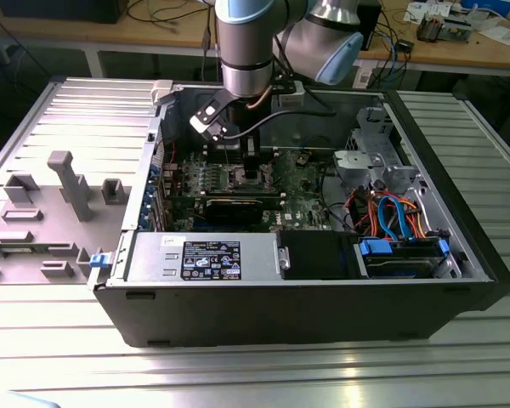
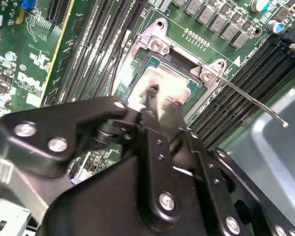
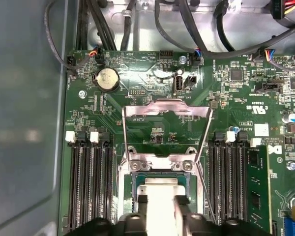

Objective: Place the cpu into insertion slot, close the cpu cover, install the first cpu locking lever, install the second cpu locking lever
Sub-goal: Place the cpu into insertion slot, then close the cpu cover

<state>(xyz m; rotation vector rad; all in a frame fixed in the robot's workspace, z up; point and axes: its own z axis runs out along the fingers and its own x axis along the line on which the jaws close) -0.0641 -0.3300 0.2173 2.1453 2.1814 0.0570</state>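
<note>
Gripper (image 3: 161, 204) hangs in the far half of the open computer case (image 1: 280, 319), directly over the cpu (image 3: 160, 187); whether the jaws clamp the chip or stand clear cannot be told. Flat and silver side up, the cpu sits within the insertion slot (image 3: 157, 166); being square it has no long axis, and its edges run parallel to the black memory slots (image 3: 91, 187) flanking both sides. Swung open toward the coin battery (image 3: 107, 78), the cpu cover (image 3: 167, 107) stands between two unlatched locking levers (image 3: 125, 132), while a labelled power supply (image 1: 212, 259) lines the near wall.
</note>
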